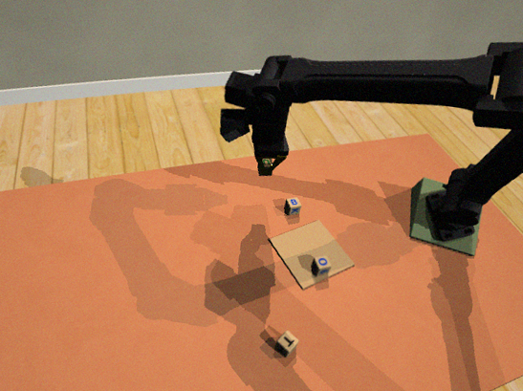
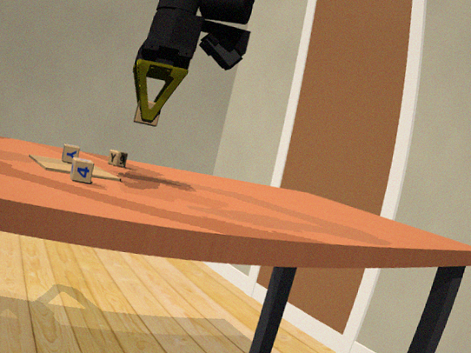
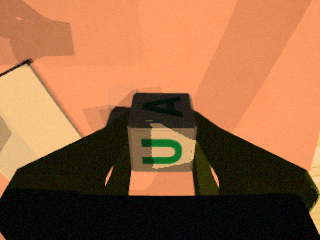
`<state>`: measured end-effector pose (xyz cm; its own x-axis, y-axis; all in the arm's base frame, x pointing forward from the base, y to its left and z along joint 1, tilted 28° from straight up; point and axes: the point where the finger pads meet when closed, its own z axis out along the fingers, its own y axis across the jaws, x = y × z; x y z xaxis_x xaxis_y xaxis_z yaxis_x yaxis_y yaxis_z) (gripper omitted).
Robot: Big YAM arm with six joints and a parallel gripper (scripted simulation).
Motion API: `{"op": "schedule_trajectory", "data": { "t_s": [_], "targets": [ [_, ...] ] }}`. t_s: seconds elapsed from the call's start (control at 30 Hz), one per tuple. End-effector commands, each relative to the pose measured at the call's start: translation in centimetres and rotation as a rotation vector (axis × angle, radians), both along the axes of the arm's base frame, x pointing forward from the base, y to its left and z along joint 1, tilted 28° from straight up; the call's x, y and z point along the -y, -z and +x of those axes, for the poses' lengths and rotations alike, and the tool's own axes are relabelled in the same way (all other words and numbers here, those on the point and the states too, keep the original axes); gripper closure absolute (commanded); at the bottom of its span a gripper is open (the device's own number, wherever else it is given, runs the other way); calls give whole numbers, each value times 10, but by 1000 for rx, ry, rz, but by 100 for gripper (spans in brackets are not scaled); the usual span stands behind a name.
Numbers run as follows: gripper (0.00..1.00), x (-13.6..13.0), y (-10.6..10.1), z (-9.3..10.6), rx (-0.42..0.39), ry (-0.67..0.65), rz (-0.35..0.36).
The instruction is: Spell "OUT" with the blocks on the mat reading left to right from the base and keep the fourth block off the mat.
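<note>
Orange tabletop point(image 1: 83, 339) point(image 2: 221, 217) point(image 3: 165, 30), U block point(image 1: 267, 162) point(image 2: 139, 116) point(image 3: 162, 150) aloft between fingers point(image 1: 265, 169) point(image 2: 147, 115)

Orange desk point(image 1: 83, 339): the block lettered O point(image 1: 321, 266) sat on the tan mat point(image 1: 301, 240); the T block point(image 1: 286, 343) lay toward the near edge, another block point(image 1: 293, 205) toward the far edge.

We see an orange table point(image 1: 83, 339) point(image 2: 222, 209) point(image 3: 200, 30). A thin tan mat point(image 1: 298, 238) point(image 2: 54, 165) point(image 3: 35, 110) lies flat on it. One little block point(image 1: 293, 205) point(image 2: 82, 170) sits near the mat, and we see another, the T block point(image 1: 286, 343) point(image 2: 118, 158), further away from it. Both touch the orange top.
</note>
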<state>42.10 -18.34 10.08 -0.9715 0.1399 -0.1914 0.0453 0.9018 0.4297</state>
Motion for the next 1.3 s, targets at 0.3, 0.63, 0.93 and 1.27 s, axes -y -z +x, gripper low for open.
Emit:
{"op": "schedule_trajectory", "data": {
  "t_s": [0.3, 0.63, 0.93, 1.27],
  "targets": [
    [75, -81, -49, -26, -204, 517, 126],
    [75, -138, -62, -64, -378, 870, 241],
    [75, -159, -65, -82, -518, 1184, 326],
    [75, -159, -69, -80, -527, 1236, 338]
  ]
}}
